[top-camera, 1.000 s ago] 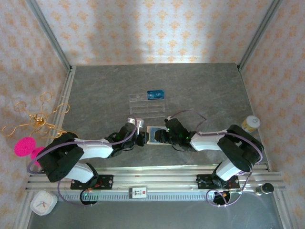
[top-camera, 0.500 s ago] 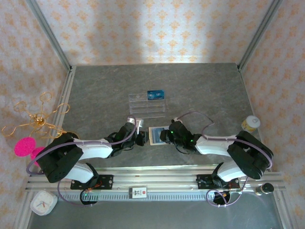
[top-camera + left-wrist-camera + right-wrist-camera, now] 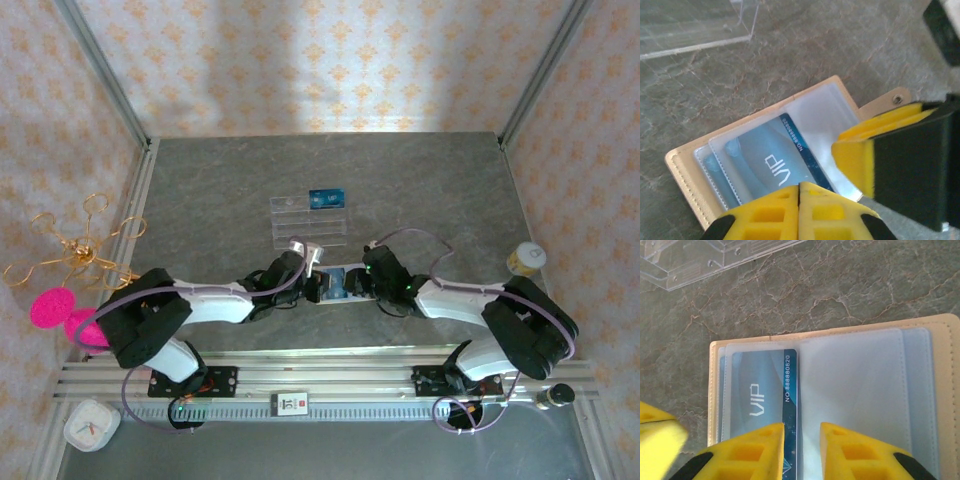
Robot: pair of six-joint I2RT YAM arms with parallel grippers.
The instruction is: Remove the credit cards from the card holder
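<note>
The beige card holder (image 3: 342,290) lies open on the table between my two grippers. A blue credit card (image 3: 760,385) marked VIP sits in its clear sleeve, its dark edge sticking out of the pocket. More blue shows in the sleeves behind it (image 3: 715,165). My left gripper (image 3: 800,187) is shut, tips together, above the card holder's (image 3: 685,175) near edge. Slightly open, my right gripper (image 3: 802,432) hovers low over the card's exposed edge on the holder (image 3: 945,390). In the top view the left gripper (image 3: 318,285) and right gripper (image 3: 362,283) nearly meet.
A clear plastic tray (image 3: 308,220) stands just behind the holder, with a blue card (image 3: 326,198) in its far right compartment. A gold wire ornament (image 3: 75,250) and pink object (image 3: 50,308) sit outside the left rail, and a small jar (image 3: 525,260) sits at the right.
My left gripper has moved right over the card holder and shut. The right gripper drew back to the holder's right side and its jaws narrowed.
</note>
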